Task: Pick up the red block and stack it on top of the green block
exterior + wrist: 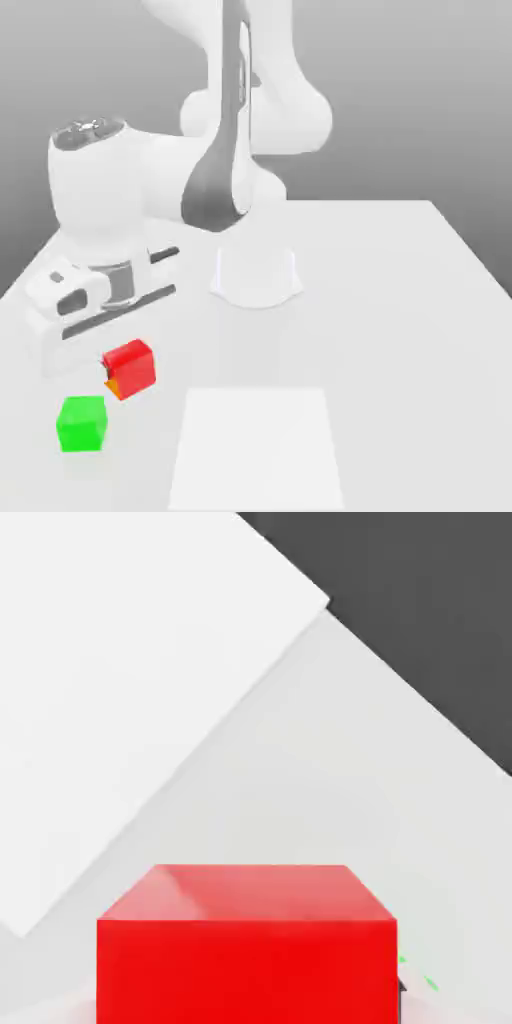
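The red block is pinched between the two fingers of the gripper, below the hand, toward the exterior view's left. The green block is seen near it, apart, on the table. A white square is seen farther toward the exterior view's right.

Pale Desk Against a Grey Backdrop

A light grey desk spreads across the exterior view, its far edge straight. A white square panel lies on it, toward the near side. Behind, a plain grey backdrop darkens downward. The light is bright and even.
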Robot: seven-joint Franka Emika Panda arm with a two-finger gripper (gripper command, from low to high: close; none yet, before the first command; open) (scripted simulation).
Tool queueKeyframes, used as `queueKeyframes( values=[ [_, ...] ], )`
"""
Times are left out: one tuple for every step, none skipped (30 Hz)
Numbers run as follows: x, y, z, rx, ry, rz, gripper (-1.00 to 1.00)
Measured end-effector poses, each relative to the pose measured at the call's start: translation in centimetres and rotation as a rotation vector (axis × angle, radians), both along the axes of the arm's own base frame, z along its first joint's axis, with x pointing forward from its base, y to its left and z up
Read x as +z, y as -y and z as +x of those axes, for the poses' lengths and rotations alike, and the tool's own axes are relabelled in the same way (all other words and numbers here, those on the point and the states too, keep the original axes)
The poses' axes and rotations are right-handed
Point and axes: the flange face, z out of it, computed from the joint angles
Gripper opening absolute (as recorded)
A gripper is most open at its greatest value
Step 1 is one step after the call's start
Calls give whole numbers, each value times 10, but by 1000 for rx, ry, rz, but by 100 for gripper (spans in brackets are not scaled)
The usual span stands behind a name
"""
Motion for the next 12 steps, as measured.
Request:
queueKeyframes(
  values=[
    [-2,2,3,1,2,-2,-100],
    [-7,2,5,3,4,-2,-100],
    [-12,2,6,4,5,-3,-100],
    [-19,3,6,4,6,-3,-100],
    [-26,3,7,4,6,-3,-100],
    [-33,3,7,4,5,-3,-100],
    [-42,3,6,3,5,-3,-100],
    [-50,3,5,2,3,-2,-100],
    [-58,3,4,1,2,-1,100],
    [-58,3,4,1,2,-1,100],
    [-58,3,4,1,2,-1,100],
    [-58,3,4,1,2,-1,100]
  ],
)
